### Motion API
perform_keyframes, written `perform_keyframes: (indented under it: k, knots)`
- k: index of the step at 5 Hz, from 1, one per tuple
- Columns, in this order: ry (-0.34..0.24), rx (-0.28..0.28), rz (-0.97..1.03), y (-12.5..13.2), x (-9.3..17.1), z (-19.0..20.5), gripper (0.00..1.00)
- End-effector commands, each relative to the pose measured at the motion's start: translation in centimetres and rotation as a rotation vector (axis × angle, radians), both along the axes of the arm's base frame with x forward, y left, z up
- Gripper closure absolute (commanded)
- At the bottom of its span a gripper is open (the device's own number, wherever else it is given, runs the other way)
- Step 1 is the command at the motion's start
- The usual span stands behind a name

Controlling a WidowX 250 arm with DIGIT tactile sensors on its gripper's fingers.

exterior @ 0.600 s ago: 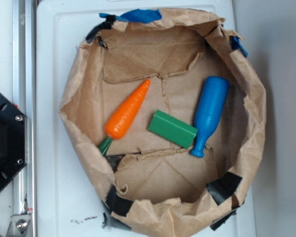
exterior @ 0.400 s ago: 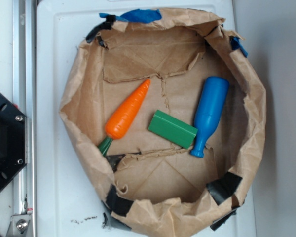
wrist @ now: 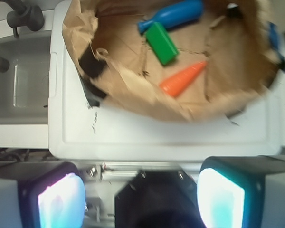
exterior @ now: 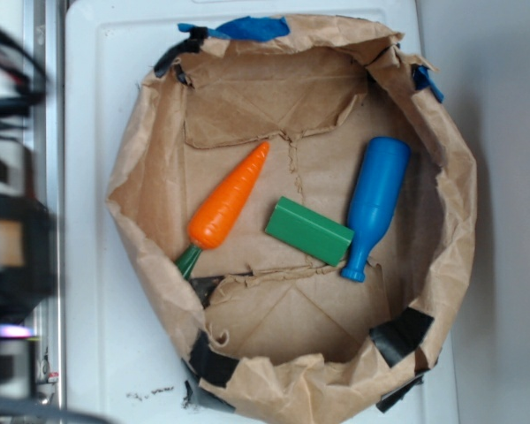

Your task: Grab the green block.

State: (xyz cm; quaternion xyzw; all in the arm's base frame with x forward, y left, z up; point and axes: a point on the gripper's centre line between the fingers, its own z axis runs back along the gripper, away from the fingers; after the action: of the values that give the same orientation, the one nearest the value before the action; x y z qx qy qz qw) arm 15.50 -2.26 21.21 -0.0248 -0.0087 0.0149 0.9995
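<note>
The green block (exterior: 309, 231) lies flat on the floor of the crumpled brown paper bag (exterior: 128, 185), between an orange carrot (exterior: 228, 199) and a blue bottle (exterior: 375, 205). In the wrist view the green block (wrist: 161, 42) shows far ahead, near the top. My gripper (wrist: 140, 194) is open, its two pale fingertips (wrist: 61, 202) wide apart with nothing between them, well outside the bag over the robot's black base (wrist: 154, 202). In the exterior view my arm (exterior: 9, 221) is a dark blur at the left edge.
The bag's raised paper walls (wrist: 128, 88), patched with black and blue tape, ring all three objects. The bag sits on a white board (exterior: 93, 106). A grey sink basin (wrist: 19, 85) lies to the left in the wrist view. A metal rail (exterior: 40, 106) runs along the board.
My arm has swept into the exterior view at the left edge as a blur, covering the black base. The block, carrot and bottle have not moved.
</note>
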Motion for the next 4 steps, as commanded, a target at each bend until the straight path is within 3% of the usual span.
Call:
perform_keyframes:
  k: [1,3,4]
  knots:
    - [-0.041,-0.026,0.008,0.8,5.6,-1.2,0.0]
    - [-0.093,-0.067,-0.143,3.9,9.9,-5.8,0.0]
    - [-0.135,-0.048,-0.179,5.4,11.2,-7.7,0.0]
